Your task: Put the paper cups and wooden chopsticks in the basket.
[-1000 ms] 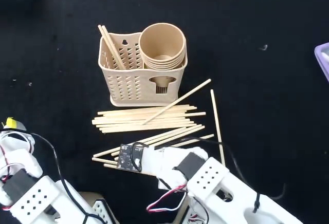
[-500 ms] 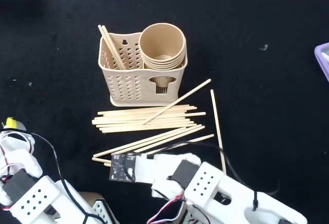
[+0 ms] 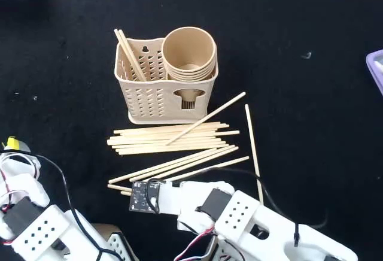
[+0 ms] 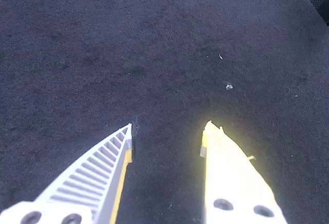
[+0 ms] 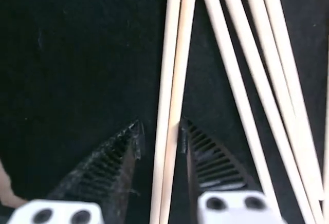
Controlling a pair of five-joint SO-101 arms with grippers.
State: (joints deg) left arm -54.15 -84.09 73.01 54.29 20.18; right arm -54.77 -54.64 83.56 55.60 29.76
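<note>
The beige basket (image 3: 157, 93) stands at the table's middle back. Stacked paper cups (image 3: 188, 51) fill its right compartment, and two chopsticks (image 3: 128, 52) lean in its left one. In front of it several wooden chopsticks (image 3: 173, 138) lie loose on the black table. My right arm (image 3: 230, 210) reaches in from the front over the nearest of them. My right gripper (image 5: 159, 131) is open, its fingers on either side of a pair of chopsticks (image 5: 171, 70). My left gripper (image 4: 167, 131) hangs open over bare table, with that arm (image 3: 30, 225) at the front left.
One chopstick (image 3: 252, 144) lies alone to the right of the pile, and another (image 3: 206, 117) lies slanted across it. A purple tray (image 3: 376, 69) pokes in at the right edge. Black table (image 3: 299, 123) stretches to the right and behind the basket.
My right arm has slid left and toward the table's front along the nearest chopsticks. The left arm has stayed still.
</note>
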